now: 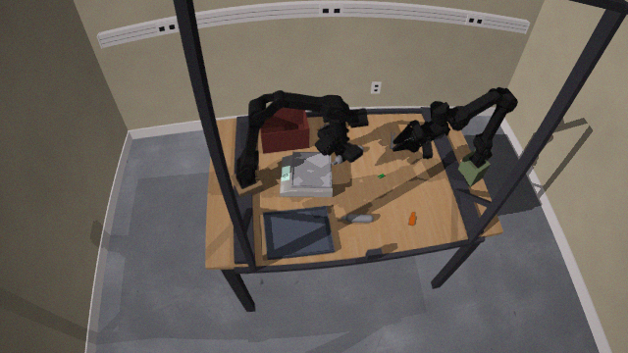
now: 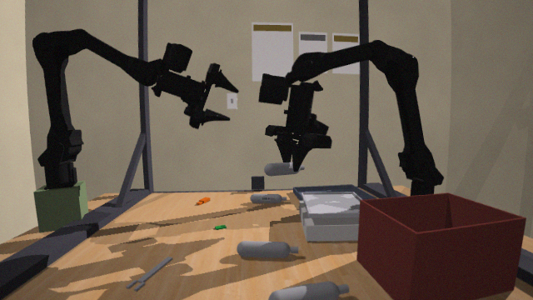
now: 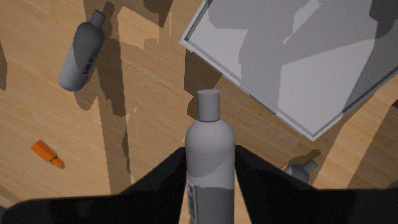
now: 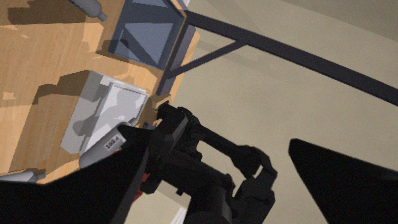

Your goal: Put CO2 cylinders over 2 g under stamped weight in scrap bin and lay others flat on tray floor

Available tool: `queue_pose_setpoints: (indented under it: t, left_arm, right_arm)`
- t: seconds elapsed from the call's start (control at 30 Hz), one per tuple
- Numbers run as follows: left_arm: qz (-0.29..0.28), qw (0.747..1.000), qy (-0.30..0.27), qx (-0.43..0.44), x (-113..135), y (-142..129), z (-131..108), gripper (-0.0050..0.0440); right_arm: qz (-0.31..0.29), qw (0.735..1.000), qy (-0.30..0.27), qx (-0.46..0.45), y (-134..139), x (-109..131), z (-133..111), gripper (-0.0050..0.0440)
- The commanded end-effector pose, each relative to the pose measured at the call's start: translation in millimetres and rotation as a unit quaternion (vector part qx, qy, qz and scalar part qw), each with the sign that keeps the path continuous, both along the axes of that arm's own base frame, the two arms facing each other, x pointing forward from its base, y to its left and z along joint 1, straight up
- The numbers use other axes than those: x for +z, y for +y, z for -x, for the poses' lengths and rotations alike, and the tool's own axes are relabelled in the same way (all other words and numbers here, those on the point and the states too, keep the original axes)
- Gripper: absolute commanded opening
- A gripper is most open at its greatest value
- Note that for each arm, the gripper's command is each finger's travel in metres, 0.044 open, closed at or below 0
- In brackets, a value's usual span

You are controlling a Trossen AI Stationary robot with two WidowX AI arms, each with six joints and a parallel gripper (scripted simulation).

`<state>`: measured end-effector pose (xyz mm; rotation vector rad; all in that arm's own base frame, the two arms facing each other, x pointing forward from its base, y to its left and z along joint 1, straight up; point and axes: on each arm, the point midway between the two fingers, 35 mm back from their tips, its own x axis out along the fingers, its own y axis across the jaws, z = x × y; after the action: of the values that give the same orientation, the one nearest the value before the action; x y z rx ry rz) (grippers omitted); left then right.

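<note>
Above the wooden table [image 1: 392, 196] [image 2: 175, 233] [image 3: 145, 120] [image 4: 30, 55], your left jaws grip a smooth gray cylinder [image 2: 278, 169] [image 3: 210, 155] [image 4: 102, 148] below its neck. Likely rigid, slippery; keep mid-body hold. Right jaws stand wide.

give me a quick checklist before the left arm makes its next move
1. Cylinder gripped by left gripper: ok
2. Right gripper open, holding nothing: ok
3. No cylinder resting on scale: ok
4. Scale display readable: not ok, digits too small
5. Held cylinder's stamp fully readable: cannot tell, digits blurred
6. No cylinder in tray: ok
</note>
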<state>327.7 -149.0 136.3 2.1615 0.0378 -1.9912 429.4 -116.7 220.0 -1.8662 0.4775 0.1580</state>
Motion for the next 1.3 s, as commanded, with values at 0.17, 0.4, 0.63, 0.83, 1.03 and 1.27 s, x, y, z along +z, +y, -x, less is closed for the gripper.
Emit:
queue_pose_setpoints:
  t: [0.17,0.4,0.63,0.83,1.03,1.27]
  left_arm:
    - [-0.024,0.994,0.000,-0.110,9,-3,-3,-0.0050]
    - [-0.042,0.982,0.007,-0.182,9,-3,-3,-0.0050]
    - [-0.051,0.974,0.010,-0.221,8,-4,-3,-0.0050]
    - [-0.061,0.965,0.013,-0.256,8,-4,-3,-0.0050]
    - [-0.062,0.963,0.014,-0.263,9,-4,-3,-0.0050]
    - [-0.061,0.963,0.013,-0.262,9,-4,-2,-0.0050]
  right_arm:
    - [-0.172,0.980,-0.097,-0.033,30,38,21,0.0440]
    - [-0.322,0.933,-0.155,-0.046,53,58,40,0.0440]
    - [-0.426,0.884,-0.187,-0.050,67,71,54,0.0440]
    - [-0.557,0.800,-0.216,-0.051,85,86,73,0.0440]
    - [-0.669,0.707,-0.226,-0.049,100,95,91,0.0440]
    - [-0.745,0.627,-0.226,-0.045,110,102,105,0.0440]
